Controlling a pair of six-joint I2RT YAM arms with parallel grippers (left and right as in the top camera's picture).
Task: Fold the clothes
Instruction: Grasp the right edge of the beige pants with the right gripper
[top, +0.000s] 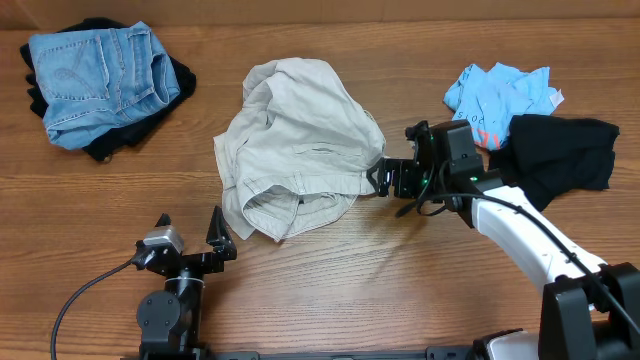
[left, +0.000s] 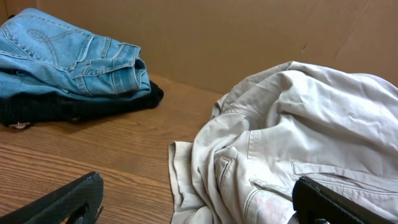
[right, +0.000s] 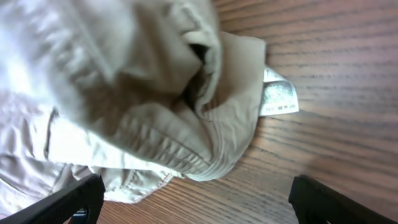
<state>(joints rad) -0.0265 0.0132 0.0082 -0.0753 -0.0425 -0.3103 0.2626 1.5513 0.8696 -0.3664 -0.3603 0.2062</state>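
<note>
The cream-beige trousers (top: 295, 145) lie crumpled in the table's middle; they also show in the left wrist view (left: 298, 143) and the right wrist view (right: 124, 93), with a white label (right: 278, 94). My right gripper (top: 378, 177) is open at the trousers' right edge, its fingers either side of the waistband fold (right: 196, 202). My left gripper (top: 190, 232) is open and empty near the front edge, just left of the trousers (left: 196, 208). Folded blue denim (top: 100, 75) lies on a black piece (top: 185, 75) at the back left.
A light-blue printed tee (top: 495, 95) and a black garment (top: 560, 150) lie at the back right, beside my right arm. A cardboard wall (left: 249, 31) stands behind the table. Bare wood (top: 350, 270) lies in front of the trousers.
</note>
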